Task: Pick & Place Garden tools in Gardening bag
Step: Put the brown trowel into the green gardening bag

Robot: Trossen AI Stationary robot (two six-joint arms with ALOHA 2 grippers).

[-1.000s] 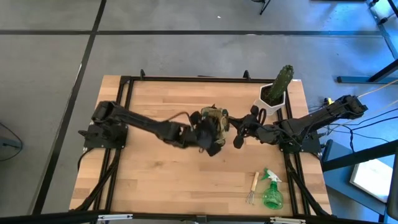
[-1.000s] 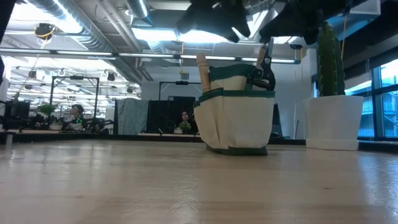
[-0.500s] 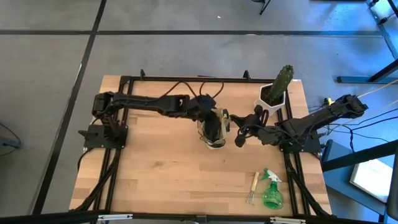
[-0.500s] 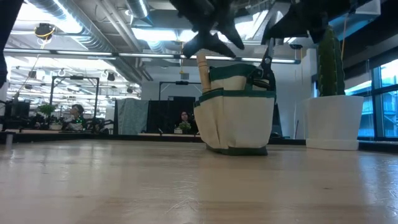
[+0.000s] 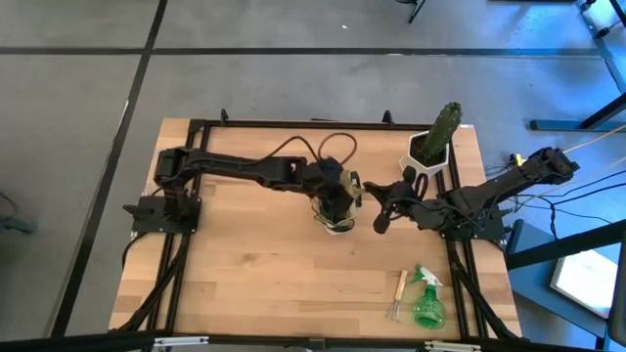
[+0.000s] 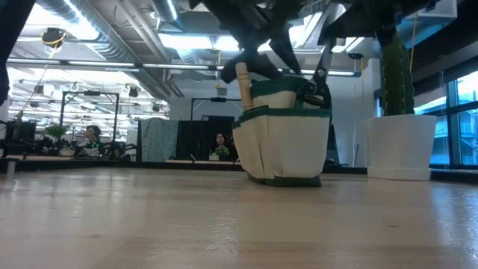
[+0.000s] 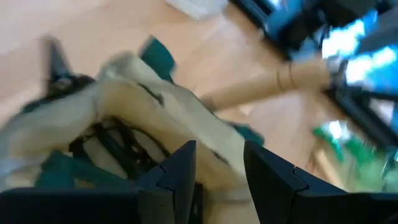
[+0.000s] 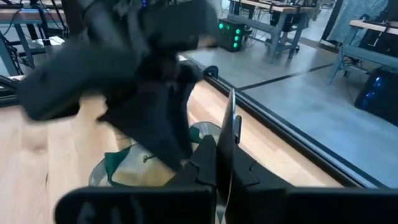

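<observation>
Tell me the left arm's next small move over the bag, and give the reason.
Probably move the left gripper across to the tool in the right gripper, to take it. Its fingers stand apart with nothing seen between them, right above the bag's open mouth, and a wooden handle already stands in the bag. The hand fork and spray bottle remain on the table.

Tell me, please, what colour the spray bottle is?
Green; the spray bottle shows best in the high view.

Cactus [image 5: 445, 124] in white pot [image 5: 427, 160]
</observation>
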